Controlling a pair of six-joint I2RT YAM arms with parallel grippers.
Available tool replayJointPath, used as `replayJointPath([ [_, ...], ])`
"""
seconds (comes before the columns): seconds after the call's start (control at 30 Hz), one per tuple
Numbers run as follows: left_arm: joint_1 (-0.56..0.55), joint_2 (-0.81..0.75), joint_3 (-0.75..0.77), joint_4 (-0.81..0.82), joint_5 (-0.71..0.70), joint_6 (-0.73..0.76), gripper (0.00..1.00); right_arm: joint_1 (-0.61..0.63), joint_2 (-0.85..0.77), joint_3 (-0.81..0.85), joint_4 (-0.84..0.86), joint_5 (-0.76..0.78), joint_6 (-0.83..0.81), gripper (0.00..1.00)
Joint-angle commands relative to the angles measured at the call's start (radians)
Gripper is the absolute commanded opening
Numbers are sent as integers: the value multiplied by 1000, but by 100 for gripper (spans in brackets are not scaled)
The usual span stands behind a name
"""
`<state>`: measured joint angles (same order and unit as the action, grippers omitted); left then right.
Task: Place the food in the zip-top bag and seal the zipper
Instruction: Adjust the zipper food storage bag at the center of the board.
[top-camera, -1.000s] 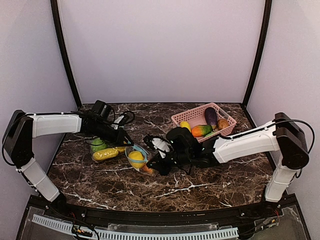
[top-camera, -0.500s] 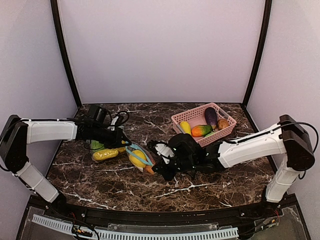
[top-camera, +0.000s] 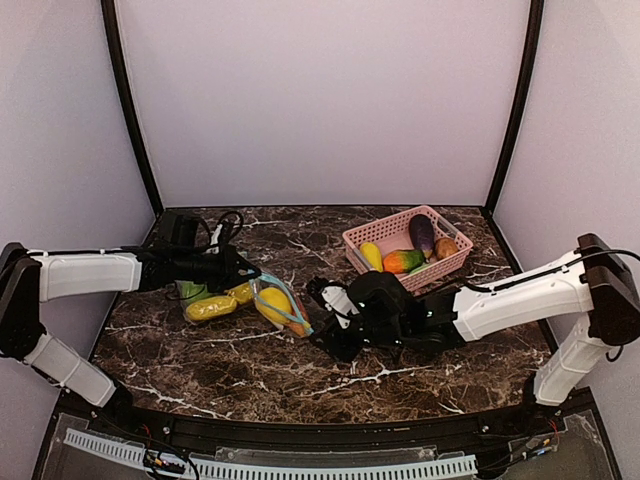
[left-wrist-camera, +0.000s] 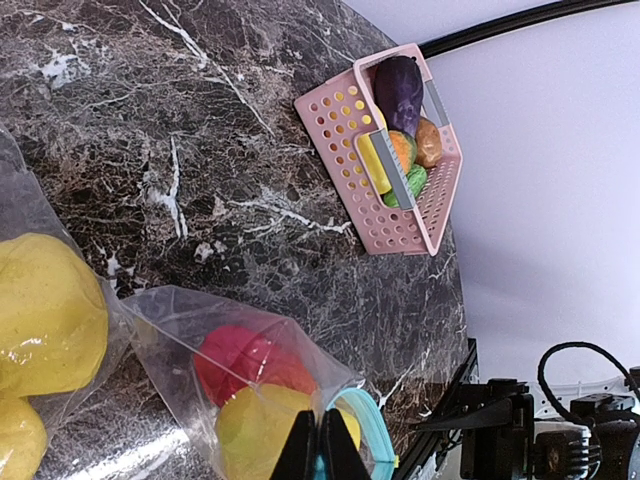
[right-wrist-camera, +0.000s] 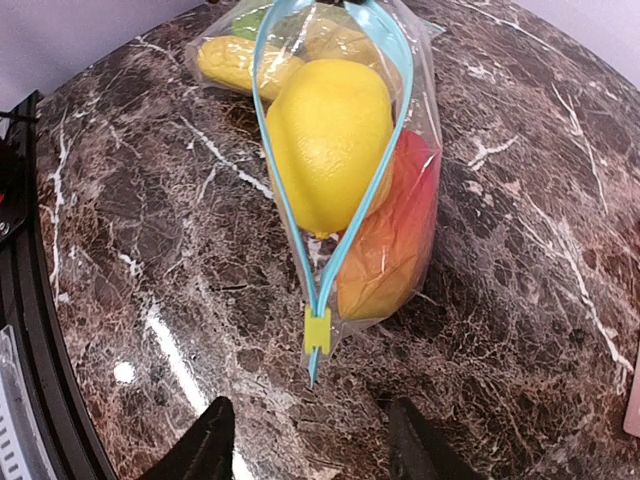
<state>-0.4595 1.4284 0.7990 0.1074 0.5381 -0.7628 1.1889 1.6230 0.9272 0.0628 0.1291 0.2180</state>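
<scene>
The clear zip-top bag (top-camera: 279, 306) lies on its side left of centre, its blue zipper (right-wrist-camera: 385, 120) gaping wide. A yellow fruit (right-wrist-camera: 330, 130) and an orange-red one (right-wrist-camera: 392, 245) show inside it. More yellow and green food (top-camera: 211, 308) lies in a separate clear bag beyond this one. My left gripper (top-camera: 245, 273) is shut on the bag's blue zipper rim (left-wrist-camera: 352, 448). My right gripper (right-wrist-camera: 310, 452) stands open just short of the yellow slider (right-wrist-camera: 317, 330), touching nothing. In the top view the right gripper (top-camera: 326, 338) sits right of the bag.
The pink lattice basket (top-camera: 452, 259) stands at the back right and holds a purple eggplant (top-camera: 422, 234), a yellow piece, an orange-green piece and a brown one. In the left wrist view the basket (left-wrist-camera: 345, 120) lies beyond the bag. A black frame rail runs along the table's near edge.
My right gripper has opened and let go of the bag's zipper end, backing off slightly. My left gripper has closed on the zipper rim and drawn the bag a little toward the back.
</scene>
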Motion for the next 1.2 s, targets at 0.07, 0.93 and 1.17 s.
replayJointPath([
  [0.07, 10, -45, -49, 21, 1, -23, 1, 14, -8, -51, 104, -41, 37, 54],
  [0.93, 10, -54, -52, -2, -15, 10, 2, 11, 116, 54, 120, -40, -19, 0],
  [1.17, 10, -202, -3, -244, -196, 238, 64, -14, 35, 20, 108, -187, -81, 0],
])
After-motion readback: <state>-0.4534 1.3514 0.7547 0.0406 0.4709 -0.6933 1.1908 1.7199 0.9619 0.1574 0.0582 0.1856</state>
